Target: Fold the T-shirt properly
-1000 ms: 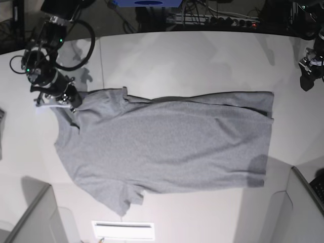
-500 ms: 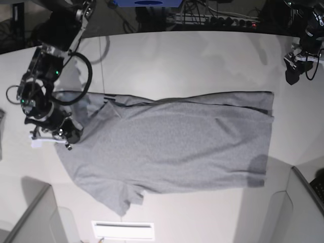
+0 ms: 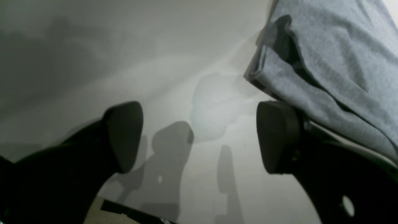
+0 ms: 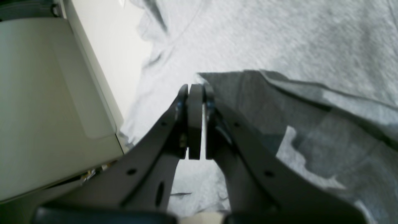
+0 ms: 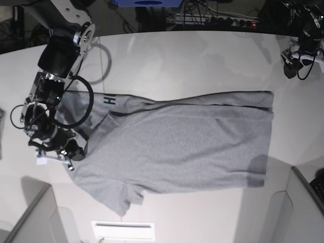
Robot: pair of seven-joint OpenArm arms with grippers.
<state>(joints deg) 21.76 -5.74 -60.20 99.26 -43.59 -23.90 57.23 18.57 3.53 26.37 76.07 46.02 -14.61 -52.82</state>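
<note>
Compared with a second ago, my right end effector [image 5: 70, 152] has travelled down the near-left side of the bench [image 5: 202, 55], dragging the shoulder edge of the T-shirt [image 5: 192, 147] with it. That pull has turned the upper left part over, so a strip with black lettering [image 5: 110, 100] now shows along the top edge where only plain grey lay before. In the right wrist view the right end effector [image 4: 196, 93] has its jaws pressed together on a lifted flap of the grey cloth [image 4: 279, 102], which hangs over the rest of the garment below.

My left end effector [image 5: 290, 69] has moved a little inward from the right edge since the earlier frame and stands well apart from the shirt. From the left wrist view the left end effector [image 3: 199, 137] has its jaws wide apart with nothing between them, over bare bench [image 3: 124, 62], and the folded hem of the shirt [image 3: 326, 62] lies just beside the right-hand finger [image 3: 275, 137].

The shirt lies lengthwise across the middle of the bench, hem to the right, a sleeve [image 5: 124, 200] pointing toward the near edge. There is open surface along the whole far side and to the right of the hem. Near the front, a pale panel [image 5: 33, 217] stands at the left corner and another panel [image 5: 298, 212] at the right, narrowing room there.
</note>
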